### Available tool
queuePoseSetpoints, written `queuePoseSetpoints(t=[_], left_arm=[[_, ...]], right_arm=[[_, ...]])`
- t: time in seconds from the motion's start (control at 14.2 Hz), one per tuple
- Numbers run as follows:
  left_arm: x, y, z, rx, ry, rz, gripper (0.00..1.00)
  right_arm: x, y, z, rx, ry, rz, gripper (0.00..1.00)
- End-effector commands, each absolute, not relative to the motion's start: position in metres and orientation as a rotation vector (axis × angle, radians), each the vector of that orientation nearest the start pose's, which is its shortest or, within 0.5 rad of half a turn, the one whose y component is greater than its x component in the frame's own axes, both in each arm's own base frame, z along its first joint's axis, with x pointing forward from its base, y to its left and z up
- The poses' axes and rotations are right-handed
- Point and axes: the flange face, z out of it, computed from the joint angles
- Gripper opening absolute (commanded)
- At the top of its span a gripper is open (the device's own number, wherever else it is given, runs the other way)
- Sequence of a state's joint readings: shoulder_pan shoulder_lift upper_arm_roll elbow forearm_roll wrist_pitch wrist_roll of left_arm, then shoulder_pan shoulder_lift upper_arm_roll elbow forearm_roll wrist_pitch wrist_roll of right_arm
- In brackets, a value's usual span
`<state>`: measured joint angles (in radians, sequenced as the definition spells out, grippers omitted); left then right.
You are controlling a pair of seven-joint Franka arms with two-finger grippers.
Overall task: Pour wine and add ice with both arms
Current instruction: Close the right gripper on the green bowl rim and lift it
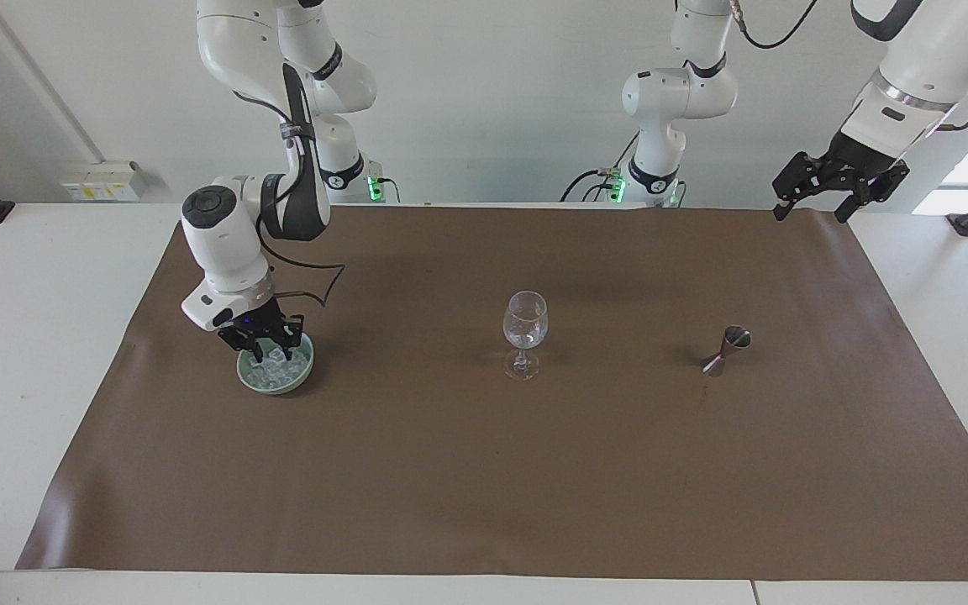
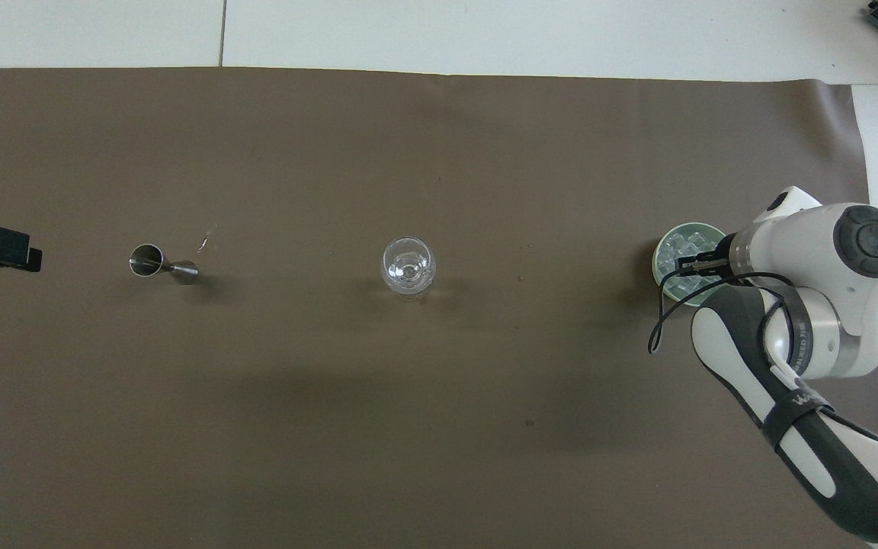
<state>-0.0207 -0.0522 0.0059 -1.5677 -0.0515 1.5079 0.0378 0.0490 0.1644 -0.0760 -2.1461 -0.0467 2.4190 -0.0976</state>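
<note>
Read the clock on the overhead view, with twelve pointing away from the robots. Your right hand (image 1: 263,344) is down inside the pale green bowl (image 1: 242,370), and the ice (image 1: 281,363) lies directly under it and just toward nine o'clock of it, heaped in the bowl. The hand enters from the bowl's three o'clock rim. The cubes have no long axis to line up with, so the approach angle matters little; what counts is depth into the heap. That hand has not yet closed on a cube.

The bowl sits on the brown mat (image 1: 484,470) at the right arm's end of the bench. The wine glass (image 1: 525,323) stands upright at nine o'clock from it, well apart, with the jigger (image 1: 728,349) farther along the same line. The carry probably runs straight toward nine o'clock, and the right arm is by far the nearer one.

Your left hand (image 1: 820,197) waits spread wide and empty, raised over the left arm's end of the bench.
</note>
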Motion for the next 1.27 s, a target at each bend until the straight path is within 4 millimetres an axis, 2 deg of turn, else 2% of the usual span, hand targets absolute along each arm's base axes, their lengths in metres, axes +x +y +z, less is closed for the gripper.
queuePoseSetpoints(t=[0.0, 0.21, 0.35, 0.56, 0.64, 0.92, 1.2], left_arm=[[0.524, -0.012, 0.649, -3.171, 0.095, 0.002, 1.0], [0.524, -0.011, 0.649, -3.172, 0.092, -0.001, 1.0], [0.524, -0.012, 0.649, -3.171, 0.095, 0.002, 1.0], [0.524, -0.011, 0.649, -3.172, 0.092, 0.002, 1.0], [0.524, -0.011, 0.649, -3.172, 0.092, 0.002, 1.0], [0.524, -0.011, 0.649, -3.172, 0.092, 0.002, 1.0], [0.524, -0.012, 0.649, -3.171, 0.095, 0.002, 1.0]], right_arm=[[0.567, -0.014, 0.337, -3.194, -0.206, -0.188, 0.48], [0.567, -0.014, 0.337, -3.194, -0.206, -0.183, 0.33], [0.567, -0.014, 0.338, -3.194, -0.201, -0.181, 0.27], [0.571, -0.01, 0.341, -3.193, -0.21, -0.179, 0.05], [0.572, -0.01, 0.346, -3.193, -0.209, -0.176, 0.02], [0.583, -0.008, 0.393, -3.184, -0.147, -0.153, 0.0], [0.585, 0.03, 0.447, -3.166, 0.027, -0.204, 0.0]])
